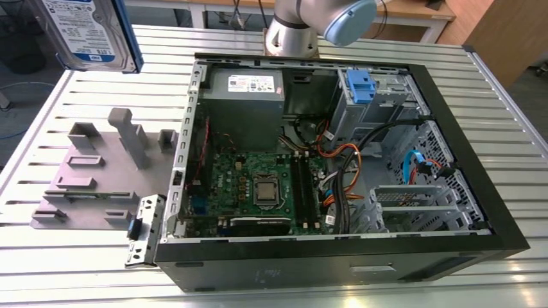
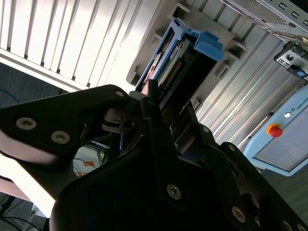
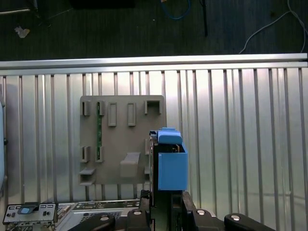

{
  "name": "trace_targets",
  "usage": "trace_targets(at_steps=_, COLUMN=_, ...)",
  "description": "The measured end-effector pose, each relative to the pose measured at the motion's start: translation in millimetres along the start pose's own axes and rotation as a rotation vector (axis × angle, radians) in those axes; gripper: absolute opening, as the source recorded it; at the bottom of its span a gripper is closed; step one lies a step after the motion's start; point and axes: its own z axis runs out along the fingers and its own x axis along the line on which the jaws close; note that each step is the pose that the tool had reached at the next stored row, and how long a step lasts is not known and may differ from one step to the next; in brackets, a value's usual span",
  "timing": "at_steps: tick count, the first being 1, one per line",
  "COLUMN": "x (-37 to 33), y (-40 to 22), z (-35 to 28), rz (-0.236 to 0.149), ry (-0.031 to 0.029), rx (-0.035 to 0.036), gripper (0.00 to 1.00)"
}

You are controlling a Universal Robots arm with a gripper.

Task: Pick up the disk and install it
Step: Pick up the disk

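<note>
Above the slatted metal bench (image 1: 86, 256), the gripper (image 3: 166, 197) held the disk (image 1: 86, 29) clamped, near an open computer case (image 1: 342, 263) and grey fixture (image 1: 94, 173).

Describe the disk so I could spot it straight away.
Start at the open computer case on the slatted table. Look past the grey holder to the exterior view's upper left: the disk hangs there. It alone is a flat silver slab with a blue-and-white label and blue edging.
</note>
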Motion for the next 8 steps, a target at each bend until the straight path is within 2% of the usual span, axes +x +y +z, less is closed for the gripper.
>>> trace_targets(at_steps=8, x=-0.2, y=-3.1, z=0.0, rz=0.000, ry=-0.0001, rx=0.0001, gripper=0.35)
